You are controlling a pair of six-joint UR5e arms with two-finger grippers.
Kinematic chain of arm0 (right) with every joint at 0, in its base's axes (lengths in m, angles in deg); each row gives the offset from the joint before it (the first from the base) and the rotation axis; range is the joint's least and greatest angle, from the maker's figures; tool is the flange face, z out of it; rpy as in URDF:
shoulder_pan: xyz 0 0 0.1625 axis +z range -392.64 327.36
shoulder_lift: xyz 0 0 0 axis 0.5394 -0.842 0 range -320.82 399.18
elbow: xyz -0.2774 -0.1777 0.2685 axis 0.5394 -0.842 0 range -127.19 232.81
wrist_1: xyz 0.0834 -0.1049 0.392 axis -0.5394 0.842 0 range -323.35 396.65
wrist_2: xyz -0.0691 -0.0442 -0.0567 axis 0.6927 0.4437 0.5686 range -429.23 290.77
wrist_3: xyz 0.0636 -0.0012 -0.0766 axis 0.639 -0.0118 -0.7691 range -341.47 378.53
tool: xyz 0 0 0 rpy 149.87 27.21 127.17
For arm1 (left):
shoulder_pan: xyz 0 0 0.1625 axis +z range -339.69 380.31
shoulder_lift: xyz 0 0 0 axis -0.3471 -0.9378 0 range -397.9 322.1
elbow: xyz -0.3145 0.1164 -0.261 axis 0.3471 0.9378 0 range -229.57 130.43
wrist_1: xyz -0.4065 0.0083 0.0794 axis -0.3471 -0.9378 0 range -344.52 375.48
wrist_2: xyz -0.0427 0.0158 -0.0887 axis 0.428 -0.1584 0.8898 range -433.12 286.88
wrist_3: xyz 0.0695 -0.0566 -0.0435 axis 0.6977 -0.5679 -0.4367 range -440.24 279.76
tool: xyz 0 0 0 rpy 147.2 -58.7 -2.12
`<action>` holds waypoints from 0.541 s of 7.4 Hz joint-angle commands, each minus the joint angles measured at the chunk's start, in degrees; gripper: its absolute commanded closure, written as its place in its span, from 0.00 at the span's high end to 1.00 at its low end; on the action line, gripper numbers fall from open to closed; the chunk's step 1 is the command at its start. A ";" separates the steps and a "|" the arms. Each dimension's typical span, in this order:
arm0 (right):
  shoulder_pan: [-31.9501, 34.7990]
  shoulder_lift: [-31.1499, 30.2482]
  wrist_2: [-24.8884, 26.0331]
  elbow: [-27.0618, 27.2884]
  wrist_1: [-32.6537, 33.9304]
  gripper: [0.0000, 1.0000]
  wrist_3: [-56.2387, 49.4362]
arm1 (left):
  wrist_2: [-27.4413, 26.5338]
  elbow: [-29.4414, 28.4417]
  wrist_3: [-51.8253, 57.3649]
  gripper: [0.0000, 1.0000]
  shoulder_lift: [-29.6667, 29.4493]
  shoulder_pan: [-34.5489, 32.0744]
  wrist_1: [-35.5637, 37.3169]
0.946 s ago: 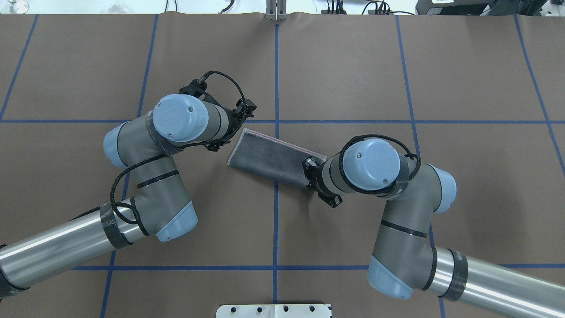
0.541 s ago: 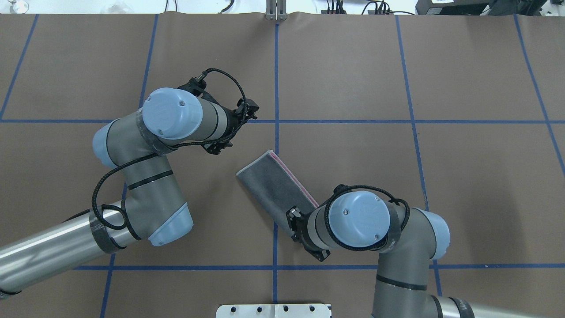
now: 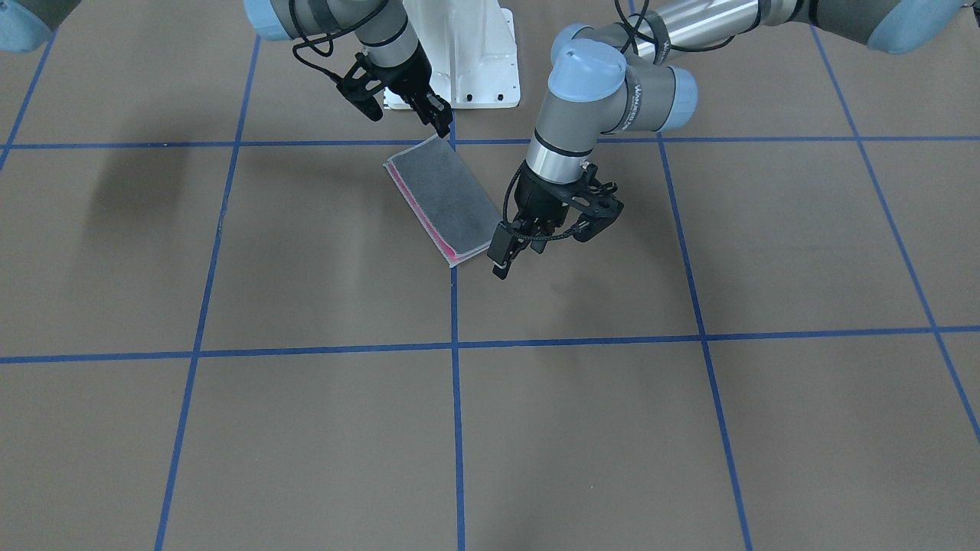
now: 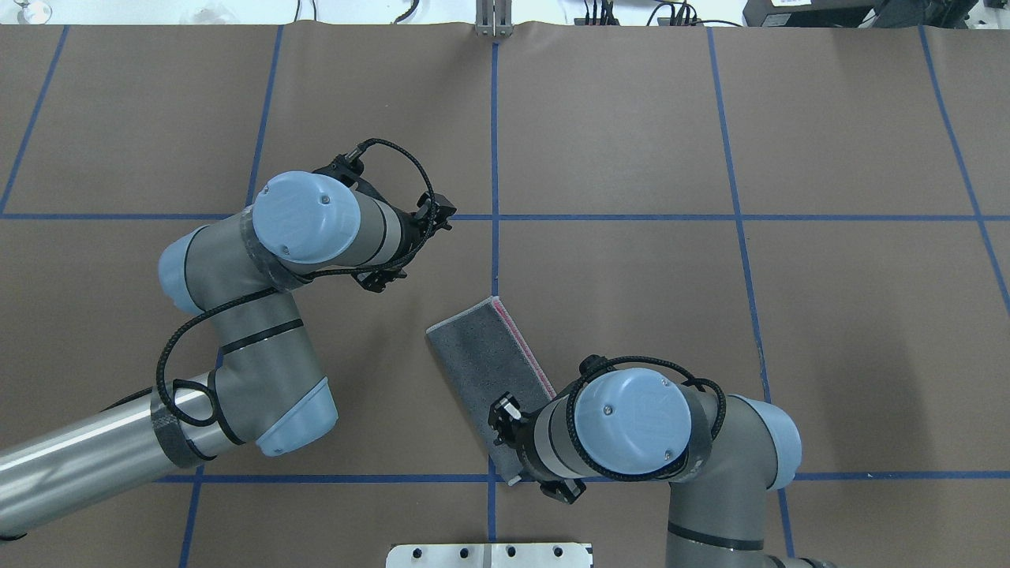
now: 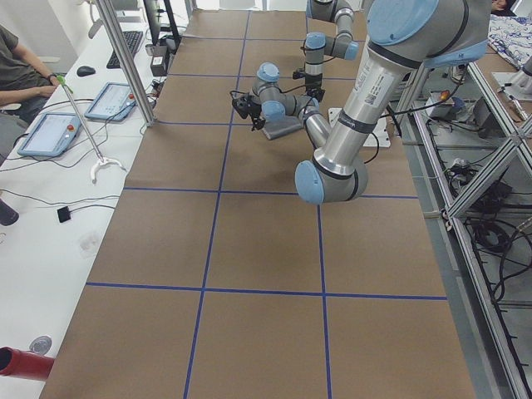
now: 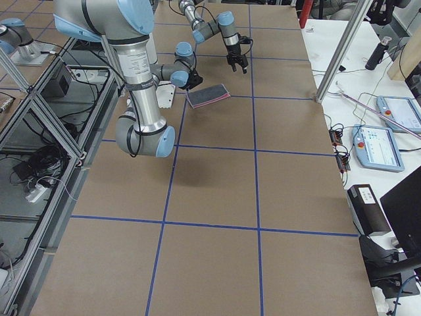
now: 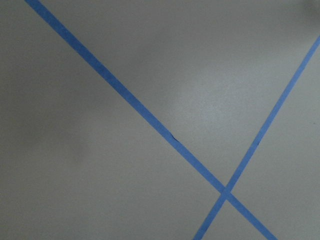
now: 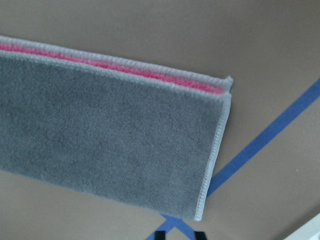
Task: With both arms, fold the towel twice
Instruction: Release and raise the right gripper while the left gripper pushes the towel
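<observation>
Swinging round since half a second back, the towel (image 4: 489, 371) has turned a little further and slid toward the robot's base, so its near end now almost reaches a blue tape line (image 4: 316, 478) in front of the white pedestal (image 3: 475, 53). I'm seeing it folded once into a long strip. It lies flat on the counter (image 4: 710, 315), grey face up, with a pink band along one long edge. Over on the right end effector (image 3: 432, 115), it's poised at the near corner on the folded side. On its wrist feed that corner lies flat, with only a black fingertip (image 8: 198, 235) peeping in below it, and the fingers are opening to let it go. Now the left end effector (image 3: 528, 233): it hangs near the strip's far end, clear of the cloth. Its wrist feed looks down on a tape crossing (image 7: 226, 191). Its fingers are wide apart.
</observation>
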 commanded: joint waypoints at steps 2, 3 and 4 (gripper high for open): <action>12.68 -0.05 0.13 -0.97 -0.01 1.00 -6.40 | -1.02 1.79 0.04 0.88 2.76 6.58 0.01; 14.54 0.04 0.21 -3.15 -0.36 1.00 -9.74 | -1.11 1.62 0.13 0.78 2.94 8.77 0.01; 14.91 0.30 0.21 -5.52 -0.79 1.00 -11.43 | -1.72 1.70 0.13 0.68 3.03 9.49 0.01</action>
